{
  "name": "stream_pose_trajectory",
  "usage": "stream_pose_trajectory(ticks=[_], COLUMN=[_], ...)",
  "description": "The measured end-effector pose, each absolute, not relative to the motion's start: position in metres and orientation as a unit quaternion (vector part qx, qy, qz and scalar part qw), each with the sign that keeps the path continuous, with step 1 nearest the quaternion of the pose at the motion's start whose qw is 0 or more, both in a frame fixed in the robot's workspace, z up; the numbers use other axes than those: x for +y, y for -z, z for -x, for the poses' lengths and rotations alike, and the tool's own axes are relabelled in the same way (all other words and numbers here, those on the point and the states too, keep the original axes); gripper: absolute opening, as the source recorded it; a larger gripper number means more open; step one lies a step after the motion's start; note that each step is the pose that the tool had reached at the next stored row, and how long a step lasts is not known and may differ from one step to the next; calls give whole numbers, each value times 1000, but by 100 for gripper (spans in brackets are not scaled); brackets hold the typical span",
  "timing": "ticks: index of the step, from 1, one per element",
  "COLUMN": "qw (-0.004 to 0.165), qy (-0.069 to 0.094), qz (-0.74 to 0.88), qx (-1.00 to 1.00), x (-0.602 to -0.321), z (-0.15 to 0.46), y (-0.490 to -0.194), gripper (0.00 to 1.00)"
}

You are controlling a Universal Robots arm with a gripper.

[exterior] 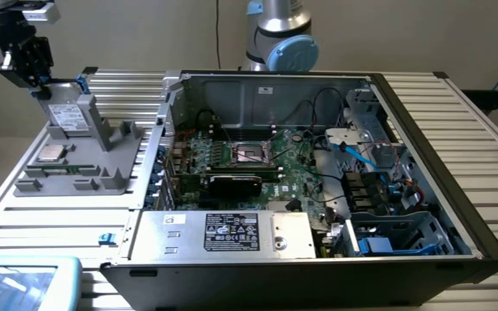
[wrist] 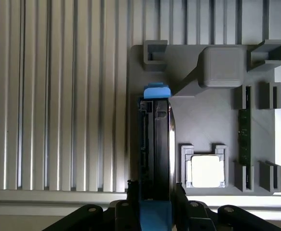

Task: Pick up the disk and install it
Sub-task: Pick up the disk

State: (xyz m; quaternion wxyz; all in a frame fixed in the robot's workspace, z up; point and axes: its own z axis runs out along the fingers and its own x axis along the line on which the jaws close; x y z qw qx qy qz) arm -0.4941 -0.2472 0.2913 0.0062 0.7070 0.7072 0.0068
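Grips, with the black gripper [exterior: 39, 91] closed on its top edge, the flat silver-grey hard drive [exterior: 65, 116] in a bright blue plastic frame, upright in the grey plastic holder [exterior: 111, 152] at the exterior view's far left. Could jam in the slot if lifted askew, or slip from so narrow a hold.

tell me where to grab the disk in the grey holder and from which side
Best guess: pinch the disk across its two broad faces near the top edge, coming straight down from above. It stands on edge in the grey holder, narrow edge upward.
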Motion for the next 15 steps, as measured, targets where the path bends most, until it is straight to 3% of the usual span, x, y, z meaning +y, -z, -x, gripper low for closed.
stream_pose_trajectory(ticks=[8, 15], qw=[2, 13], qy=[-12, -2], qz=[-707, -707], qx=[707, 707], x=[-247, -247], z=[494, 494], y=[-291, -291], gripper=[37, 37])
